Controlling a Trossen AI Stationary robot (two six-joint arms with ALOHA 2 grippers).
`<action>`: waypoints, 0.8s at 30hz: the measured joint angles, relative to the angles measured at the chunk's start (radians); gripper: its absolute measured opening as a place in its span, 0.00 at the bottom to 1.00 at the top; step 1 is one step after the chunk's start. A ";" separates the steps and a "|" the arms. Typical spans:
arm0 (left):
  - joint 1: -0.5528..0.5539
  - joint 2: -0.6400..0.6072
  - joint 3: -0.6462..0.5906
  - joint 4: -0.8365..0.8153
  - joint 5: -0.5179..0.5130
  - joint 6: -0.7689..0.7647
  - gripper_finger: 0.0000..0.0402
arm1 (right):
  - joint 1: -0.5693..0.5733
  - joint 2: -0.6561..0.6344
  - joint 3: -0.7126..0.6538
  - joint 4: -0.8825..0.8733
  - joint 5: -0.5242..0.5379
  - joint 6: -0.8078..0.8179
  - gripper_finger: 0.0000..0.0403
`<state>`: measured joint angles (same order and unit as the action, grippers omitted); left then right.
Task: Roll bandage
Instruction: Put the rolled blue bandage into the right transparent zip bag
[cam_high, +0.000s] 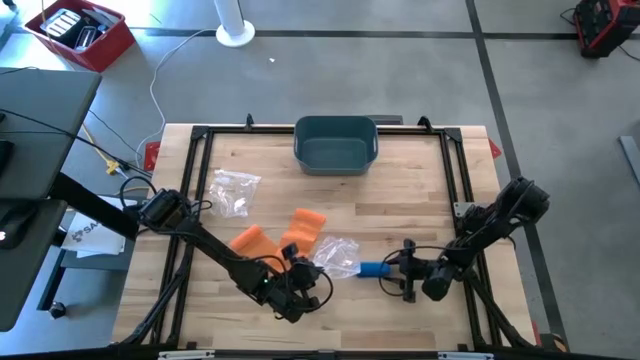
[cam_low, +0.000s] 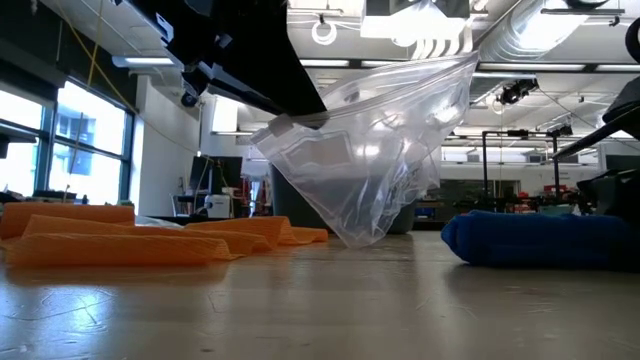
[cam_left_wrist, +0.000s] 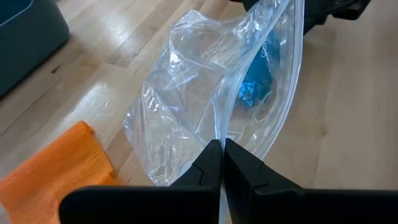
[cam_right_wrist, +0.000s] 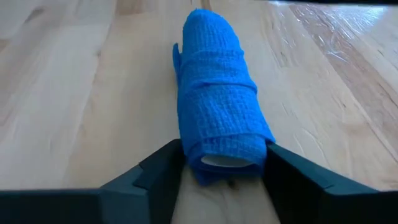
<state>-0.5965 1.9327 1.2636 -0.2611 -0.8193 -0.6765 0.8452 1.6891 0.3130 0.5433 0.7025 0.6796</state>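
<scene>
The right gripper has its two dark fingers on both sides of the rolled blue cloth bandage, touching it at the near end. In the high view, the bandage lies in the lower middle of the frame, on the wooden table.

The left gripper is squeezed tight on the edge of a clear plastic zip bag, holding it up and open.

The loose wrap could come undone if the fingers squeeze only the end. The roll could also slip out and miss the bag's mouth.

Orange cloth bandages lie to the left, close to the bag. Another clear bag sits farther up and left. A grey-blue plastic bin stands at the top middle, well clear.
</scene>
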 joint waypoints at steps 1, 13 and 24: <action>-0.002 0.000 0.000 0.000 0.000 0.000 0.00 | 0.000 0.009 0.000 0.016 0.001 0.000 0.48; -0.004 0.000 0.000 -0.001 -0.032 -0.041 0.00 | 0.047 -0.005 0.000 0.235 0.082 -0.024 0.05; 0.008 0.000 0.000 0.133 -0.116 -0.056 0.00 | 0.096 -0.234 0.253 -0.083 0.141 -0.292 0.02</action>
<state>-0.5884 1.9327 1.2636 -0.1281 -0.9352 -0.7326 0.9409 1.4549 0.5663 0.4601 0.8440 0.3873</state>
